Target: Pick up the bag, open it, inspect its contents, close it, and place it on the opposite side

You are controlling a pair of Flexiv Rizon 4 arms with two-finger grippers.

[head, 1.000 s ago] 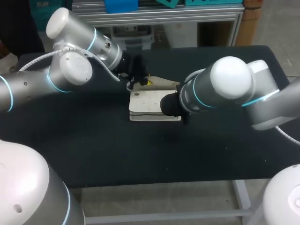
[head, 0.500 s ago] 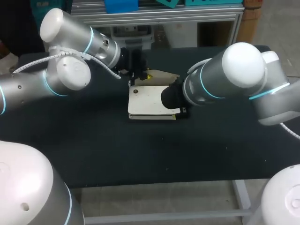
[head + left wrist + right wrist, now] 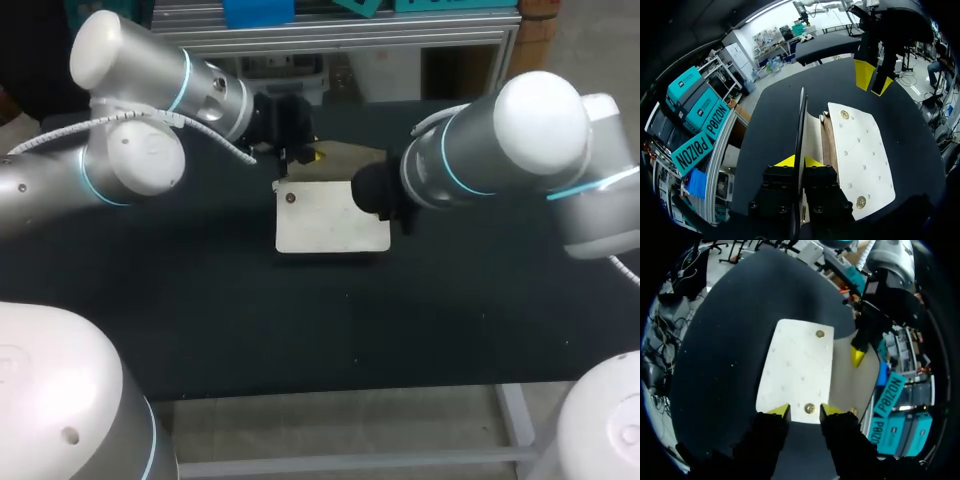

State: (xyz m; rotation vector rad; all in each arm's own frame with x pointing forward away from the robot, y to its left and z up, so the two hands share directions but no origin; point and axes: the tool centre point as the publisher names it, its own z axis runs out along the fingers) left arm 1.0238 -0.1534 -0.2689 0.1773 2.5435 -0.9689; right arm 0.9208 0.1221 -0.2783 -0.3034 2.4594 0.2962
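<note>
The bag (image 3: 325, 220) is held up above the middle of the dark worktop (image 3: 200, 300), between the two arms, and it is partly open; its white panel (image 3: 797, 370) hangs clear of the worktop while its flap (image 3: 801, 120) stands up on edge along the side nearer the left arm, leaving a beige inner strip showing between the two; this looks like the opening step, with one arm lifting the flap so the inside can be seen and the other placed to steady the rest. The left end effector (image 3: 801, 161) is clenched on the flap, its two yellow tips pressed against either face of the thin sheet, which runs straight out ahead of the fingers; holding it upright this way probably serves to hold the mouth of the bag apart. The right end effector (image 3: 805, 411) is released, its fingers standing apart at the near edge of the white panel, with a snap (image 3: 810, 408) lying in the gap between the tips; whether the tips press down on the panel or hover just over it, I cannot tell; nothing is pinched between them.
</note>
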